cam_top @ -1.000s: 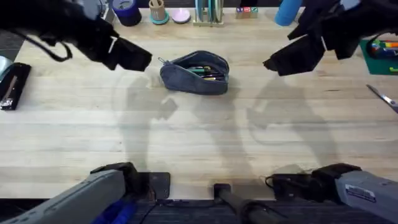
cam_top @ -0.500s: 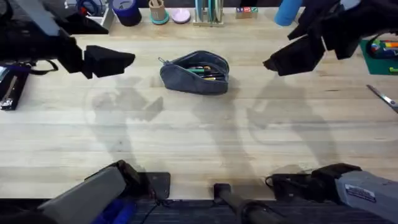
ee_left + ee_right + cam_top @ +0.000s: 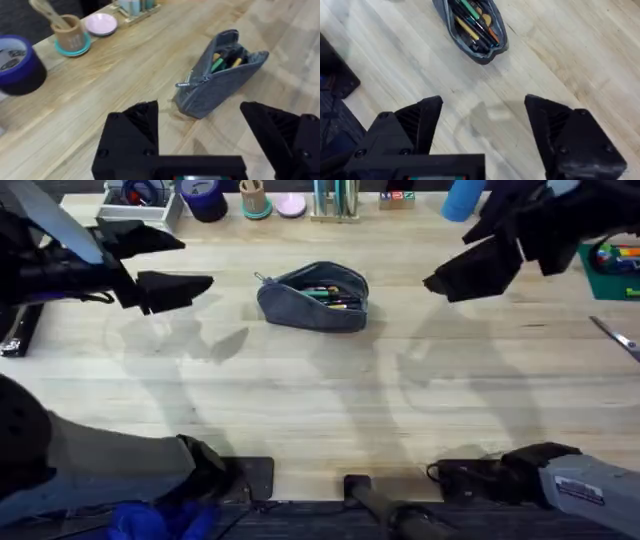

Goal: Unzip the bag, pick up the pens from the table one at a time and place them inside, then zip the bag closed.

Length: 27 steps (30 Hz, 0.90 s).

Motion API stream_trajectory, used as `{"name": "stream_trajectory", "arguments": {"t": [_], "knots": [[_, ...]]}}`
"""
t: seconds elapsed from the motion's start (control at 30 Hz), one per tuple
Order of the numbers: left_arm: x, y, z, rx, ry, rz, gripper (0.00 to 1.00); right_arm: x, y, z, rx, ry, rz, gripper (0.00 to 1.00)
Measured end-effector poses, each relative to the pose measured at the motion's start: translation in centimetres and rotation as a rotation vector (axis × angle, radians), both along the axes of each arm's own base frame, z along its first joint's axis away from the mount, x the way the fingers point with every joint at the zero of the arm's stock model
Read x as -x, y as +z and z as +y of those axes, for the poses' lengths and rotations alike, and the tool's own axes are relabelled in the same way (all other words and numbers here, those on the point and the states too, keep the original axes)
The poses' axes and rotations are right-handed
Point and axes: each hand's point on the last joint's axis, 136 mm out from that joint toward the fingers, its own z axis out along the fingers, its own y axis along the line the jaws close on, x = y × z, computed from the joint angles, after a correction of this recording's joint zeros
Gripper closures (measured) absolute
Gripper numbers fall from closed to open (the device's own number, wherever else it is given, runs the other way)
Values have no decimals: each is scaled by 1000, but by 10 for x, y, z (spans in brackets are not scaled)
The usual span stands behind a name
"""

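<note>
Bag (image 3: 313, 297) sits mid-table (image 3: 320, 400), zipper open, pens (image 3: 472, 26) inside | I see none loose — loading looks done, zipping left | left gripper (image 3: 165, 265) wide, empty, beside bag | right gripper (image 3: 482, 130) wide, empty

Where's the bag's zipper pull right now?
In the overhead view, the zipper pull sits at the open bag's left end, facing the left gripper.
</note>
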Motion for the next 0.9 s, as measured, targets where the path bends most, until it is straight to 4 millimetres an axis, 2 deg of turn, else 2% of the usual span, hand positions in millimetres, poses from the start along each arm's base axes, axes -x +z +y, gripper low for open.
{"name": "stream_trajectory", "arguments": {"t": [0.2,0.53,0.9], "knots": [[5,-13,-5,-14,-84,-56,10,0,0,0,0,0,0,3],[-6,-56,3,-25,-154,-109,9,0,0,0,0,0,0,3],[-15,-91,8,6,-160,-101,10,0,0,0,0,0,0,4]]}}
